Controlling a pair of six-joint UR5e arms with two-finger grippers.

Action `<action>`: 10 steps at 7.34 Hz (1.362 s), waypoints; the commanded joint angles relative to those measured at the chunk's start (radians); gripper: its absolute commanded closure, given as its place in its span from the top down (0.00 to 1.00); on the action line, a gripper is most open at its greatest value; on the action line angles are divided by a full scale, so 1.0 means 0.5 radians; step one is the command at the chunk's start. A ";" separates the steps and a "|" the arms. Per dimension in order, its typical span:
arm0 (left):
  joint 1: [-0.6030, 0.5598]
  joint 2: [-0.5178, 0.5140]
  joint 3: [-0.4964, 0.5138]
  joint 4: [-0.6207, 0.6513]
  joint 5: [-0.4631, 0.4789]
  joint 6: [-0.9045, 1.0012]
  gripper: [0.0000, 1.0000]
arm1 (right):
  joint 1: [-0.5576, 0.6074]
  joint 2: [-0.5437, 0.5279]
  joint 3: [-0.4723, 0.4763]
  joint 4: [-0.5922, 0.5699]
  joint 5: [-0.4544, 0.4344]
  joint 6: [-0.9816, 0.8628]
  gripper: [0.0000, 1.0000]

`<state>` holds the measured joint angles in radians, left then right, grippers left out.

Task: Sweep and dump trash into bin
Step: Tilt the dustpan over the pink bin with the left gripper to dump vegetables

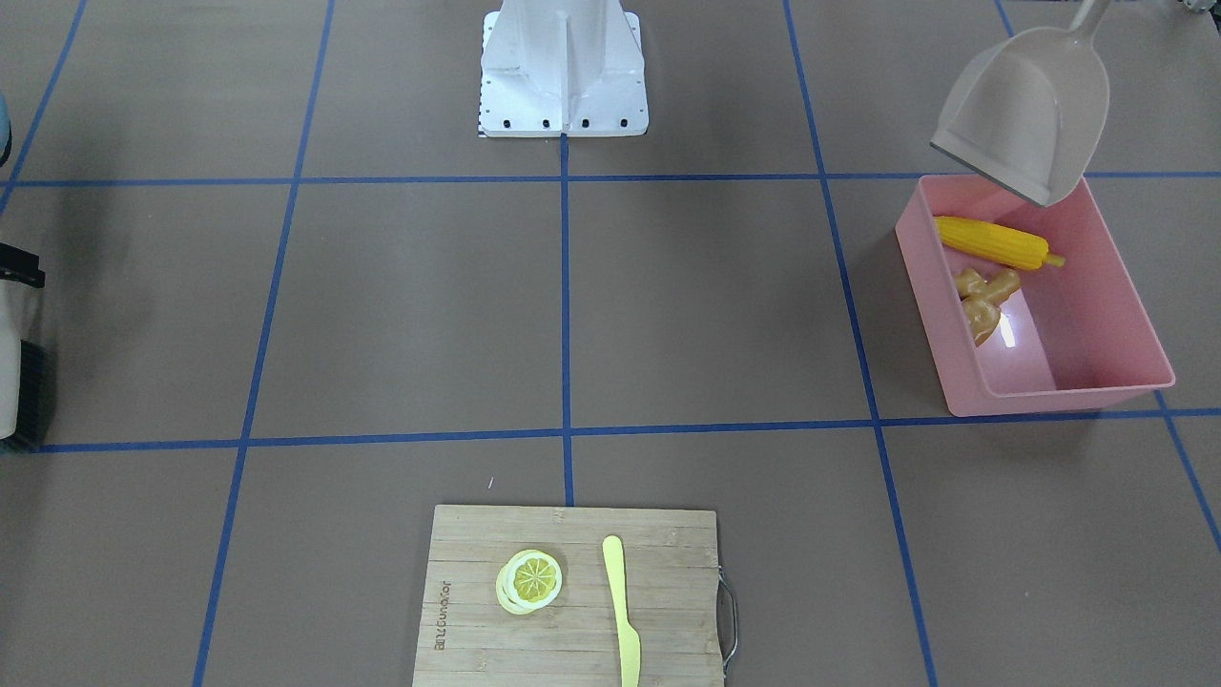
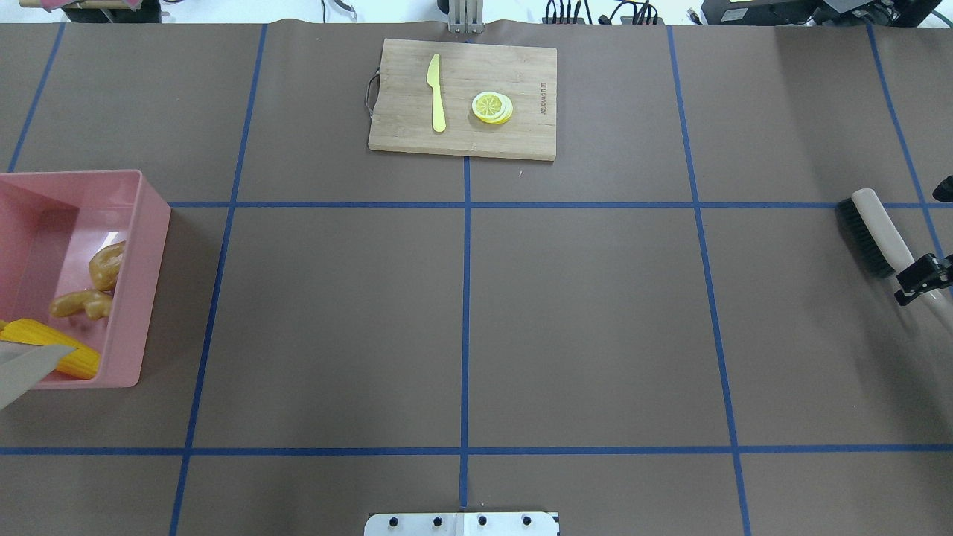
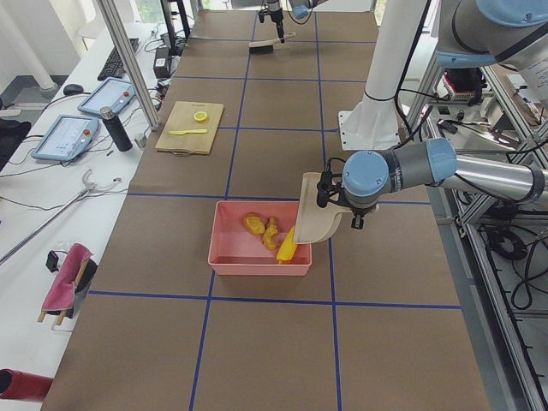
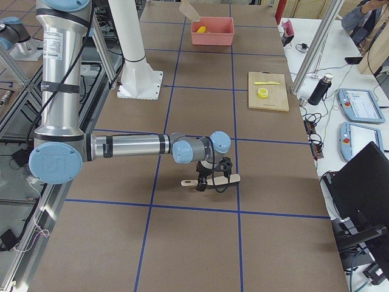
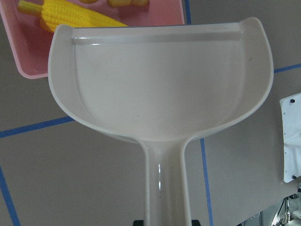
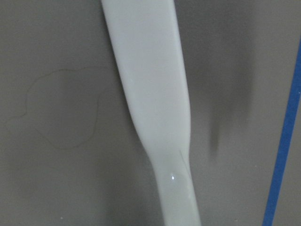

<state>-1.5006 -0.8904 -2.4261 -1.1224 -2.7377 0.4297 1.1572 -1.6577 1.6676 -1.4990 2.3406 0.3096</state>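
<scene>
Beige dustpan (image 1: 1025, 110), handle clamped by left gripper (image 5: 164, 222), tilts over pink bin (image 1: 1107, 382) holding corn (image 1: 997, 242), ginger (image 1: 985, 286) and potato (image 2: 106, 266); right gripper (image 2: 923, 275) hovers open over brush (image 2: 875, 231) at 3 o'clock; board (image 1: 477, 611) stamp unreadable.

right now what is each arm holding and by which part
Left end effector holds the dustpan by its handle, above the bin. Right end effector holds nothing, open above the brush handle.
</scene>
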 commanded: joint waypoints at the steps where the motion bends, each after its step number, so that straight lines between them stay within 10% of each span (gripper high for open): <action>1: -0.088 -0.096 -0.136 0.060 0.118 0.000 0.00 | 0.029 0.017 0.015 0.007 -0.003 -0.006 1.00; 6: -0.266 -0.782 -0.155 0.358 0.311 0.009 0.00 | 0.694 0.101 0.027 -0.015 -0.223 -0.119 1.00; 10: 0.033 -1.397 0.020 0.267 0.416 0.024 0.00 | 0.708 0.027 0.033 0.001 -0.472 -0.128 1.00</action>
<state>-1.5647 -1.5295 -2.4339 -0.9600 -2.5585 0.4401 1.5100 -1.6412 1.6831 -1.4985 2.1447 0.2445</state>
